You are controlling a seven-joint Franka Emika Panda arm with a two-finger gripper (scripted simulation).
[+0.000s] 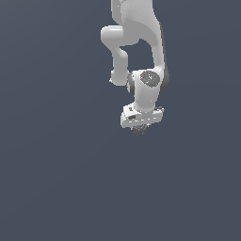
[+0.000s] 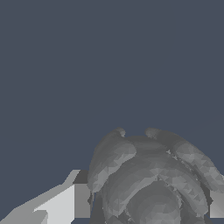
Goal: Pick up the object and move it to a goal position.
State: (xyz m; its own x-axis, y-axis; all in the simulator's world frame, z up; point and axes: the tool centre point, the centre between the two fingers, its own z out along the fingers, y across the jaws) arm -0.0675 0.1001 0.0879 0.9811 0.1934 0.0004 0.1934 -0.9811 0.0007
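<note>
Judging by how things lie, the step in hand is the carry: the gripper (image 1: 140,127) hangs below the white arm (image 1: 141,37), just right of centre in the exterior view, and a smooth, level move with no twist of the wrist should suit it best, since a rounded load can roll out of flat pads. In the wrist view one light finger (image 2: 65,203) presses the lump's flank at about eight o'clock and the other (image 2: 217,203) touches it at about four, so the jaws read as clenched on the object (image 2: 153,179). The object (image 1: 140,130) peeks out at six o'clock under the gripper block: dark grey, roundish, ridged in overlapping lobes, much narrower than the block.
</note>
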